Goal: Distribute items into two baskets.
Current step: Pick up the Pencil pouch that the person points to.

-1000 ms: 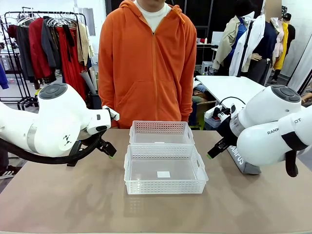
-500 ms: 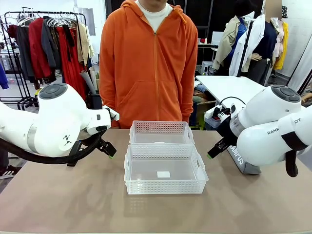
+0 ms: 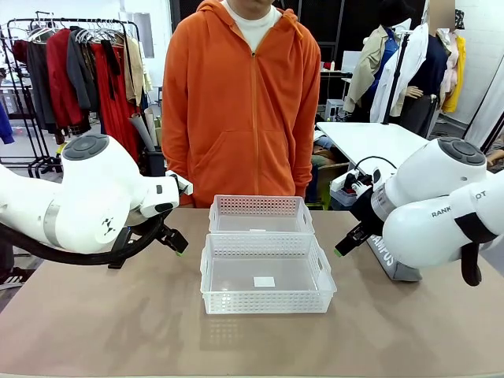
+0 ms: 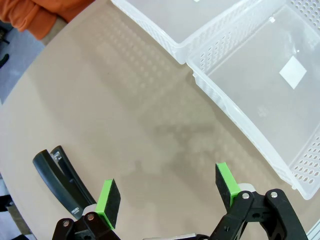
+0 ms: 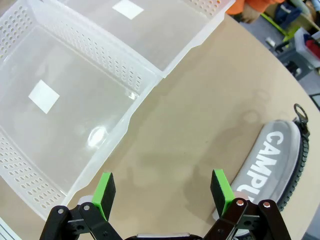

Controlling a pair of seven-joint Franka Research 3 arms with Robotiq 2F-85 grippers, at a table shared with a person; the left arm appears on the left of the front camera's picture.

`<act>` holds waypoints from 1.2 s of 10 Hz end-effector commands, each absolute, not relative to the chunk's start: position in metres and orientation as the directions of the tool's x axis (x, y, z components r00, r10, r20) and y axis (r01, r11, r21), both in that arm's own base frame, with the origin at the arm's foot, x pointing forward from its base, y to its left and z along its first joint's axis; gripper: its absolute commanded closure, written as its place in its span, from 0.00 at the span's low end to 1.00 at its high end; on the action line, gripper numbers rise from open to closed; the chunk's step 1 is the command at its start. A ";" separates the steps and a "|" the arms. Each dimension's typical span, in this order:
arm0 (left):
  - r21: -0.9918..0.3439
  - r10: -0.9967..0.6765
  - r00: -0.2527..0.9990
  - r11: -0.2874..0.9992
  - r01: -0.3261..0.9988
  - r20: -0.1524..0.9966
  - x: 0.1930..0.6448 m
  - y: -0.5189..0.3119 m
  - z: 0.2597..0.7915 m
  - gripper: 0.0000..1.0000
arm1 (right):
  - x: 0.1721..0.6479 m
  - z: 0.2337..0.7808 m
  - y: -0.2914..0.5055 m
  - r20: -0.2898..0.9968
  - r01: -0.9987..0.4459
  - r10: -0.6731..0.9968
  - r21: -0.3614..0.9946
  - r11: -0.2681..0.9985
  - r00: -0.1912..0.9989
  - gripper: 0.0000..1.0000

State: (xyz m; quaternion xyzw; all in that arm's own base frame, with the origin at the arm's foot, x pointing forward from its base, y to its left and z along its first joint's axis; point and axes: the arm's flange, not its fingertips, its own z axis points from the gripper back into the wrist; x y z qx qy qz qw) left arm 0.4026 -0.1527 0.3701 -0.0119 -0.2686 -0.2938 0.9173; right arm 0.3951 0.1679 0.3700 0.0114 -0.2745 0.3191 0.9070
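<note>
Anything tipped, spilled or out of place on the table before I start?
Nothing stands out. The near basket and far basket sit upright, one behind the other. The pouch lies on the table by the right gripper, the stapler by the left gripper; both grippers are open, holding nothing.

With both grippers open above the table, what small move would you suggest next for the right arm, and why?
Probably shift the right gripper sideways until it is over the grey wedge-shaped zip pouch lettered CAMPUS. Its jaws stand open and empty, the pouch lies on the table beside one finger, and both translucent white lattice plastic baskets are empty.
</note>
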 end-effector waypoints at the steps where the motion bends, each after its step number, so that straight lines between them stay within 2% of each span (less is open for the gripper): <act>1: 0.135 -0.532 0.684 0.828 0.545 0.500 0.403 -0.152 0.370 0.00 | 0.395 0.370 0.168 0.506 -0.585 0.572 -0.154 0.796 0.645 0.00; 5: 0.139 -0.539 0.707 0.829 0.542 0.458 0.405 -0.156 0.383 0.00 | 0.387 0.371 0.175 0.511 -0.553 0.550 -0.163 0.817 0.661 0.00; 8: 0.133 -0.536 0.746 0.837 0.531 0.396 0.405 -0.161 0.403 0.00 | 0.369 0.372 0.189 0.533 -0.492 0.550 -0.262 0.830 0.644 0.00; 10: 0.093 -0.507 0.768 0.852 0.515 0.390 0.408 -0.159 0.417 0.00 | 0.351 0.375 0.201 0.549 -0.432 0.546 -0.334 0.838 0.633 0.00; 12: 0.110 -0.507 0.760 0.853 0.510 0.406 0.408 -0.157 0.423 0.00 | 0.334 0.376 0.214 0.565 -0.417 0.526 -0.321 0.850 0.636 0.00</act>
